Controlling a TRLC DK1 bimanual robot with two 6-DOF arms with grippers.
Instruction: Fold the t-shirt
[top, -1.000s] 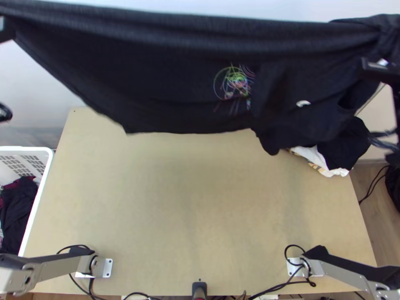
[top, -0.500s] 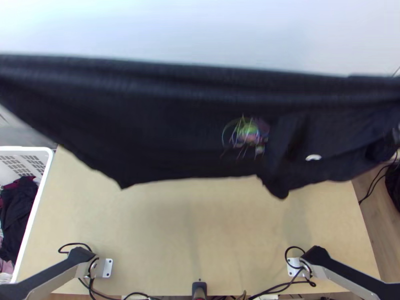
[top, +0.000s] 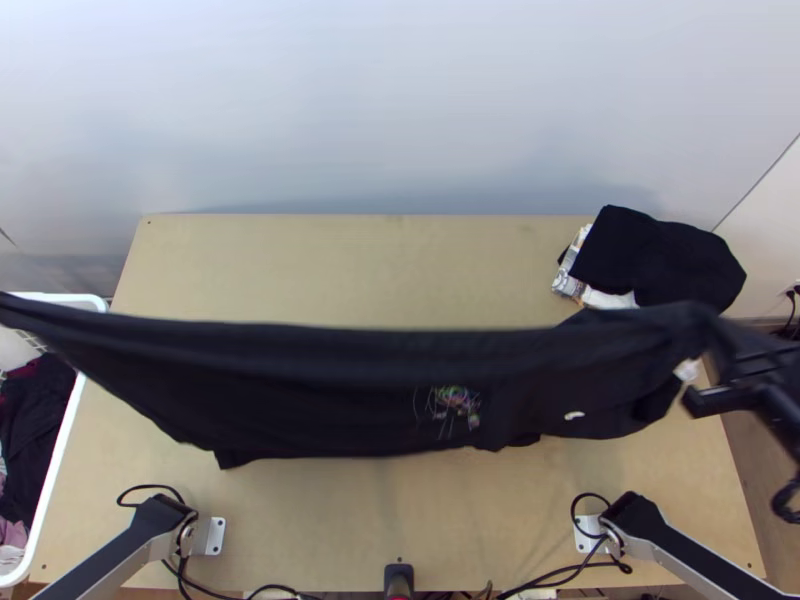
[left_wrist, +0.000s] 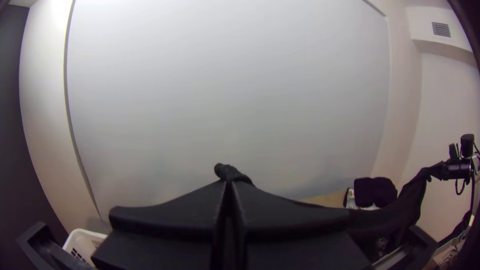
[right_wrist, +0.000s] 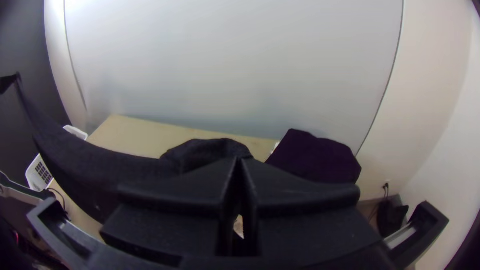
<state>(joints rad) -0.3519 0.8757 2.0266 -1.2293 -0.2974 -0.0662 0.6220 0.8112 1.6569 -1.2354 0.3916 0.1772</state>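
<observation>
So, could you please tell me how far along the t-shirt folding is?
Gripping looks done: the left hand and right hand are closed on the t-shirt. In hand is the spreading: it stretches between them over the table. Probably left: laying it down and folding, since it is held up, not laid flat.

The black t-shirt (top: 330, 400) is stretched wide above the light wooden worktop (top: 350, 260), from the left edge of the top view until my right pincer (top: 722, 345), which holds it at that end. On the cloth there is a colourful print (top: 455, 400) and, more to the right, a small white mark (top: 574, 415). A heap of black cloth (top: 660, 260) lies at the far right corner, with white patterned cloth (top: 570, 275) beside it. At the left stands a white basket (top: 60, 440) with dark clothes (top: 35, 410) inside.
</observation>
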